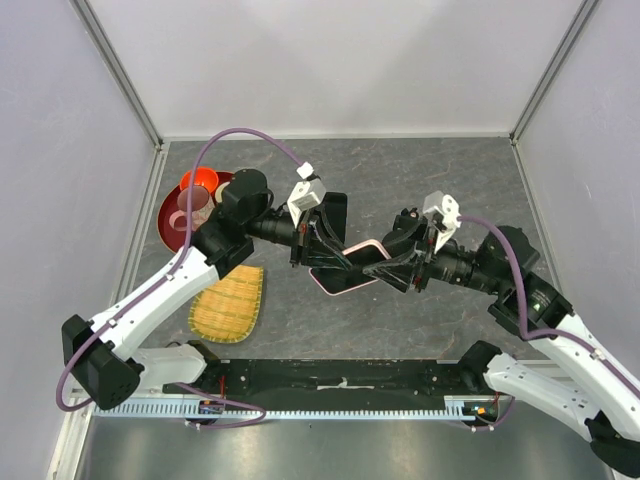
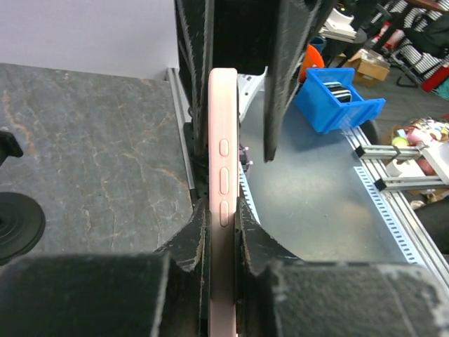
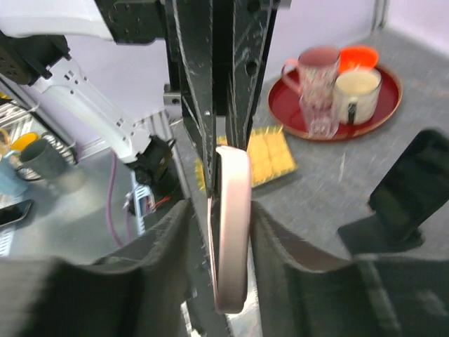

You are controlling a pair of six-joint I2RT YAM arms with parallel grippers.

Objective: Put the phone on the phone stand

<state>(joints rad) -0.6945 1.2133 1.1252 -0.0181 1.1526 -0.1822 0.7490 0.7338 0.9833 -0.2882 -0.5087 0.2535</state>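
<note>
It looks like the phone [image 1: 345, 272] is going from one arm to the other, up in the air over the middle of the table [image 1: 430, 180]. So the big thing is that somebody always has a good hold of it. The left jaws are closed tight on one end of the phone. From the left wrist you can see both sides pressed flat on its front and back, right next to the side buttons. The right jaws are a little bit open around the other end. One side sits close to the phone, and the other side stands off with a gap you can see through. So I think the left arm [image 1: 150, 295] holds the phone all by itself now. To do this well, the right arm [image 1: 540, 310] should pull straight back along the phone and not go sideways. That way it will not bump the phone and twist it in the left jaws. It should go slowly until its jaws are past the end of the phone. The phone is thin and smooth, so I think a knock could make it slip or tip. The black stand [image 3: 410, 186] sits on the table, apart from the phone and not far from the red tray [image 3: 382, 116] with the cups. The left arm would then need to carry the phone over and lean it gently on the slanted face.
</note>
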